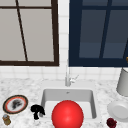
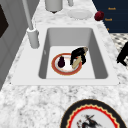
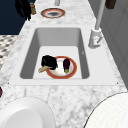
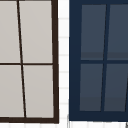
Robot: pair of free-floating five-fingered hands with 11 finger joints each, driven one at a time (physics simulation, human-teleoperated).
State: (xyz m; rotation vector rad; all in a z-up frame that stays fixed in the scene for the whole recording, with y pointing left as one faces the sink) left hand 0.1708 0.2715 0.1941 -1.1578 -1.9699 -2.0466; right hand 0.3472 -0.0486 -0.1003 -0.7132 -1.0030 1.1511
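Speckled grey stone tabletop (image 3: 62, 100), white sink (image 3: 57, 36) | right hand (image 3: 49, 61): fingers curled round tan stick (image 3: 42, 69), low in sink so it meets red-rimmed round plate (image 3: 61, 76) beside dark purple eggplant (image 3: 66, 65) | left hand (image 1: 37, 110): fingers loose, hangs aside by sink's left edge

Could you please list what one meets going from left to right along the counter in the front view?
Small jar → patterned plate → left hand → red ball → dark red fruit → white plate.

Kitchen; sink (image 1: 47, 93); faucet (image 1: 68, 77)
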